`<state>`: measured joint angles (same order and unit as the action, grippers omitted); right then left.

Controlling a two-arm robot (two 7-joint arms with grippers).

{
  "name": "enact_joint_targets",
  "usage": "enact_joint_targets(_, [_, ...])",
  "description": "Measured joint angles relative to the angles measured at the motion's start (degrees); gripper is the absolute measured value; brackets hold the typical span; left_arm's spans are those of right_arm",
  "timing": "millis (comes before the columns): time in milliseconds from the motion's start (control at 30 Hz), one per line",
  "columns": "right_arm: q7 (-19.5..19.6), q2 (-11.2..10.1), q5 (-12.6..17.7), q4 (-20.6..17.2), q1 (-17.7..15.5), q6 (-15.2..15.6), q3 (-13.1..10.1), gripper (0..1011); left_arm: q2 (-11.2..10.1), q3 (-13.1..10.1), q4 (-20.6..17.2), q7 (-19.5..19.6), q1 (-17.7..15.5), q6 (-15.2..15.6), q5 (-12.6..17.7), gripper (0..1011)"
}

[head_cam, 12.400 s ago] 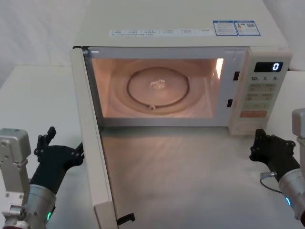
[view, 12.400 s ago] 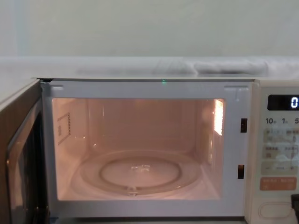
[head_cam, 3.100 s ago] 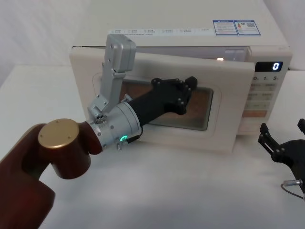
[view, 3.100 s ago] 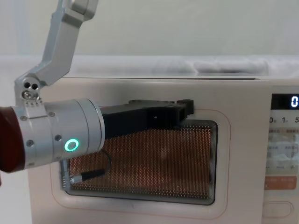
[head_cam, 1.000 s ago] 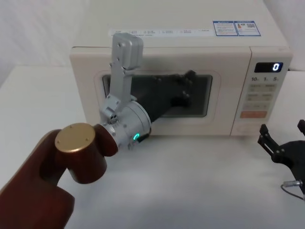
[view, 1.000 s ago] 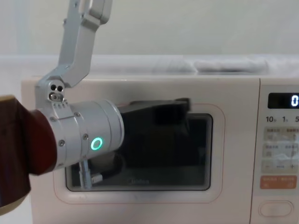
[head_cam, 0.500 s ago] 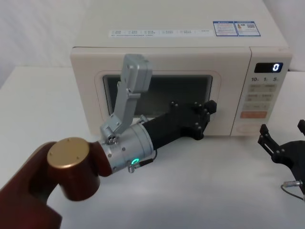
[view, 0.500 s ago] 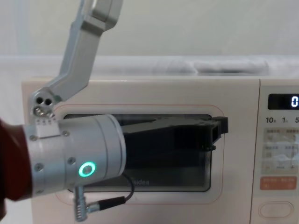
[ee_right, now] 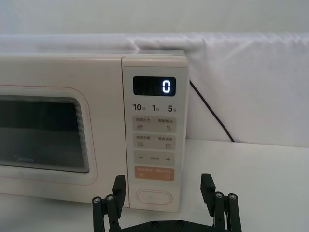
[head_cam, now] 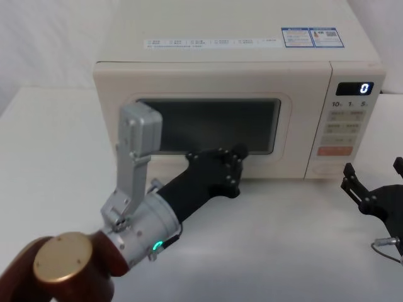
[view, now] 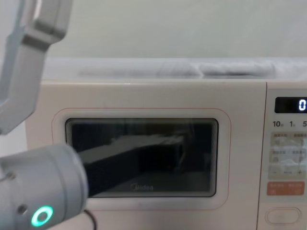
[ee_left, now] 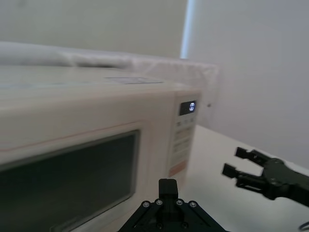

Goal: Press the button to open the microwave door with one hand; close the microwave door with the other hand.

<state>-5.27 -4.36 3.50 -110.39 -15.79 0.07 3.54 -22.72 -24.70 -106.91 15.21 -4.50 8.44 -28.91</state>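
Left gripper [head_cam: 234, 157]: low in front of the microwave door [head_cam: 208, 126], near its lower edge, tips toward the panel. Contact vs. small gap: cannot tell. Fingers open or closed: cannot tell either.

Right gripper [ee_right: 166, 195]: fingers spread apart, holding nothing. It sits on the near right of the table [head_cam: 283, 239], in front of the control panel [ee_right: 154, 140] and well apart from it.

Door: flush with the microwave [head_cam: 239, 75] body all round, window dark, no seam gap on the right edge. The chest view agrees: pink outline and logo square-on, no tilt.

Button [ee_right: 155, 197]: wide pill at the bottom of the panel, below the orange key [ee_right: 154, 173]; nothing touching it. Display reads 0.

Judgement: both steps look done, since the door sits closed. Step in hand is the tail of the closing push. Next move calls only for drawing the left arm toward the near side, straight off the door so it does not drag the panel, then parking.
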Motion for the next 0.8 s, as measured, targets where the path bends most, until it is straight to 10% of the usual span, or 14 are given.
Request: enact_joint_targets(800, [0.0, 0.0, 0.0, 0.0, 0.0, 0.0, 0.0, 1002, -0.4, 11.0, -5.3, -16.1, 15.5, -4.2, 14.3, 0])
